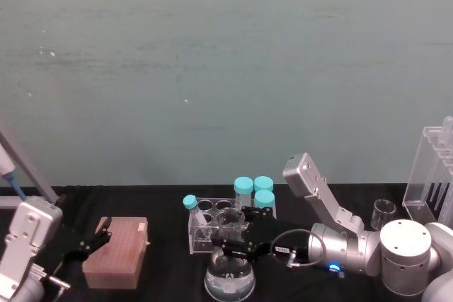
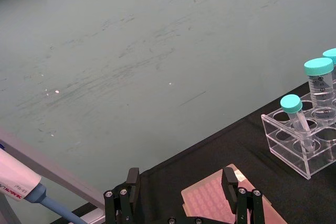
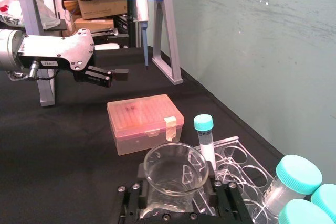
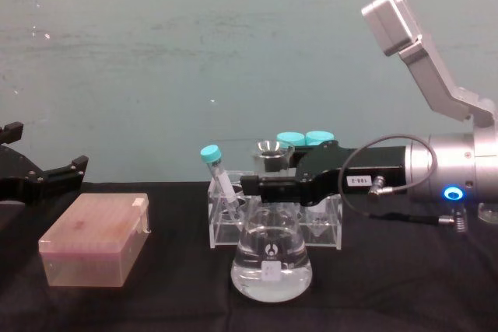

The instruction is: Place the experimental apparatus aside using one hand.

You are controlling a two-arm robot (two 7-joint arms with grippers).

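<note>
1. The right pincer [image 4: 266,189] is closed on the flask [image 4: 271,270] at its neck, just under the flared rim; that grip should keep the glass from slipping once lifted
2. The flask stands on the bench [image 4: 156,309], just in front of the tube rack [image 4: 222,231], with its body below the pincer
3. The left pincer [image 2: 180,176] hangs open over the pink box [image 2: 215,205], idle

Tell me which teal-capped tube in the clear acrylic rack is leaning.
The slim small-capped tube at the clear rack's left end; the three wide-capped tubes stand upright.
</note>
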